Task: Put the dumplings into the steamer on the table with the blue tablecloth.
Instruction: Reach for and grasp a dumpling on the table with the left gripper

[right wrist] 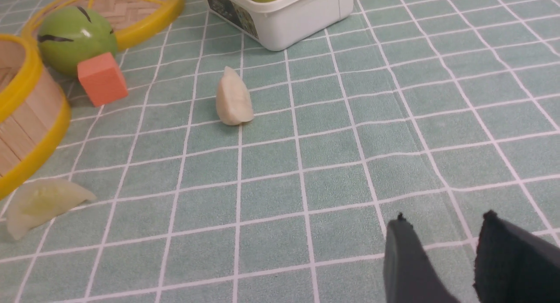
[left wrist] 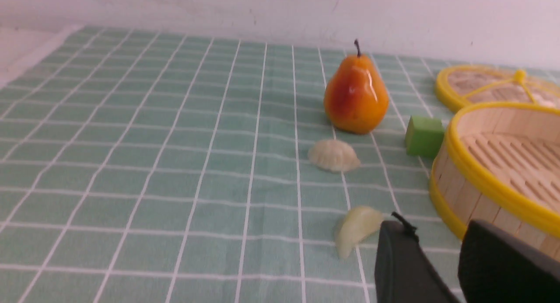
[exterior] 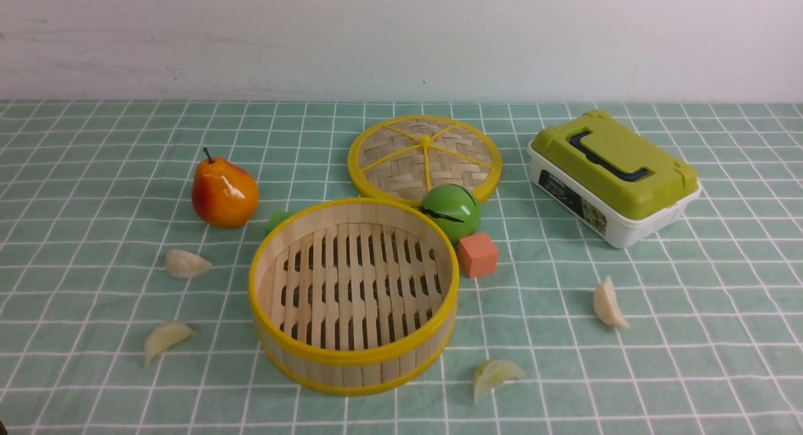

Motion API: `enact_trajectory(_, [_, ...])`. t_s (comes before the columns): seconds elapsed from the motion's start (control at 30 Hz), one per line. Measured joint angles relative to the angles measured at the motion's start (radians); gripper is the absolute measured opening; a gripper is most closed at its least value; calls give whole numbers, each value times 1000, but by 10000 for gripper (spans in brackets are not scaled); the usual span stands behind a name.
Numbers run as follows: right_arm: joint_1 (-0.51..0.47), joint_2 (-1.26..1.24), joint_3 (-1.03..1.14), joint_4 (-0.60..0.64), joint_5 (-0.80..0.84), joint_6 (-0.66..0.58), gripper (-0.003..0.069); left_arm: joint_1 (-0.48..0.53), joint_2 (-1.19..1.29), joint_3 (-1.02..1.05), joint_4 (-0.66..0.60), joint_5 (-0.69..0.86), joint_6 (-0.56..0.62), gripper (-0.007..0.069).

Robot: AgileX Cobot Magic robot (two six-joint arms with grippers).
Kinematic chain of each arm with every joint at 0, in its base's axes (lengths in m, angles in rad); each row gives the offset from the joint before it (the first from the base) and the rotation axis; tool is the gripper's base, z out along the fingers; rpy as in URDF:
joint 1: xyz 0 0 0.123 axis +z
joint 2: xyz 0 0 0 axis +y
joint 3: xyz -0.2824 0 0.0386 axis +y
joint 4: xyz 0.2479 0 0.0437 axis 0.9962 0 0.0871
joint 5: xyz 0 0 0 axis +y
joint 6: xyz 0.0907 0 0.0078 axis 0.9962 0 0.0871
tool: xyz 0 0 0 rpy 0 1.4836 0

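Note:
The steamer [exterior: 351, 361], a round bamboo basket with yellow rims, stands mid-table with nothing in it. Several cream dumplings lie around it on the blue tablecloth [exterior: 690, 334]: two to its left [exterior: 186, 263] [exterior: 166, 338], one in front [exterior: 495, 375], one to its right [exterior: 609, 304]. Neither gripper shows in the front view. My left gripper [left wrist: 437, 226] is open and empty, raised beside the steamer wall [left wrist: 455, 193], close to a dumpling [left wrist: 356, 226]; another dumpling [left wrist: 333, 155] lies farther off. My right gripper [right wrist: 445, 219] is open over bare cloth, well short of a dumpling [right wrist: 234, 99].
An orange pear [exterior: 224, 192] and a green block [left wrist: 423, 136] sit left of the steamer. Behind it are the woven lid [exterior: 401, 155], a green ball [exterior: 450, 212] and an orange cube [exterior: 478, 254]. A white box with a green lid [exterior: 611, 177] stands at the back right.

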Motion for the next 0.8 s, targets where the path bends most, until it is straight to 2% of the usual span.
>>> enact_trajectory(0.17, [0,0,10,-91,-73,0,239,0,0,0,0,-110,0,204])
enact_trajectory(0.37, [0,0,13,-283,-442,0,239,0,0,0,0,-304,0,209])
enact_trajectory(0.47, [0,0,13,-331,-596,4,239,0,0,0,1,-393,-1,213])
enact_trajectory(0.57, [0,0,13,-344,-744,46,239,0,0,0,-2,-476,-55,216])
enact_trajectory(0.63, [0,0,13,-350,-892,98,239,0,0,0,-20,-560,-195,216])
enact_trajectory(0.67, [0,0,13,-350,-900,98,239,0,0,0,-20,-566,-207,216])
enact_trajectory(0.77, [0,0,6,-354,-974,145,239,0,0,-14,-30,-628,-428,211])
enact_trajectory(0.8, [0,0,-1,-353,-974,150,239,0,0,-33,-30,-614,-451,202])
